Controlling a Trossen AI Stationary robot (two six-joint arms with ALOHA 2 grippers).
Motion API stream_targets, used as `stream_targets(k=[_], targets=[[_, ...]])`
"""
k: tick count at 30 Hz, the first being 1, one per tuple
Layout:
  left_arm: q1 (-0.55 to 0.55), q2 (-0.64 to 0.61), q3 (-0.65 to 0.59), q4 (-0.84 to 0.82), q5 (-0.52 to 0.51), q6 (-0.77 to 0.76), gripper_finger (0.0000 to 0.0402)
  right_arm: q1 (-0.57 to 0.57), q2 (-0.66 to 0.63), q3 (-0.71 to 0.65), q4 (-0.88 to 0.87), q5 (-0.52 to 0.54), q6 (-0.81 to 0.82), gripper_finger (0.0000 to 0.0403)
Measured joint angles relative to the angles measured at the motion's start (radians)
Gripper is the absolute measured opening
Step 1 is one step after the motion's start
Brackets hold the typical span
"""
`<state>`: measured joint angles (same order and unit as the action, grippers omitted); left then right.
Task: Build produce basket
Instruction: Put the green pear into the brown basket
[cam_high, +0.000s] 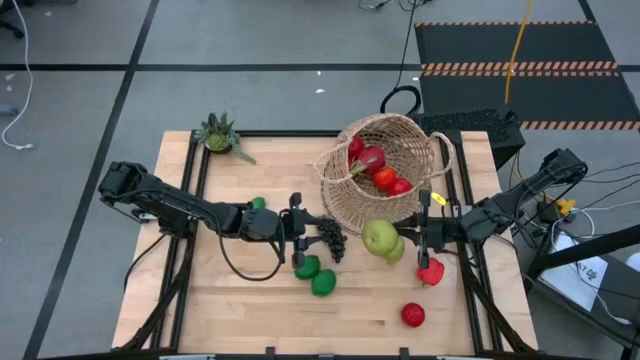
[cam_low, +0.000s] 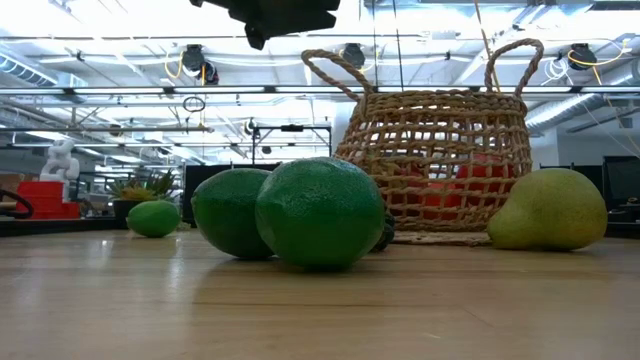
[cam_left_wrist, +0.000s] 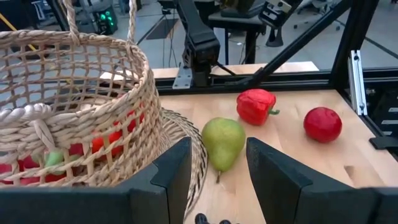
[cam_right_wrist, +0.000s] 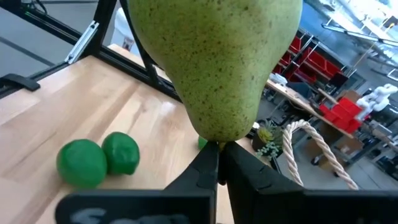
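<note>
Right gripper: jaws pinched on stem of pear.
Left gripper: jaws parted, empty, beside basket.

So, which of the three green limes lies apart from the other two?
The lone lime next to the left arm. The other two limes lie side by side nearer the front edge.

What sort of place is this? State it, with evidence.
Probably a robotics lab or workshop: exposed ceiling ducts and pipes, hazard-striped floor mats, and shelves with red bins beyond the wooden table.
</note>
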<state>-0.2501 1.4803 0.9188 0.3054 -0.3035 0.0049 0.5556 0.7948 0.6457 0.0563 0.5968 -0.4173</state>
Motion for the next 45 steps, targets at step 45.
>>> stream_targets(k=[45], targets=[[0.009,0.002,0.000,-0.042,-0.001,0.017,0.0157,0.038,0.006,0.002,-0.197,0.025,-0.553,0.0009]])
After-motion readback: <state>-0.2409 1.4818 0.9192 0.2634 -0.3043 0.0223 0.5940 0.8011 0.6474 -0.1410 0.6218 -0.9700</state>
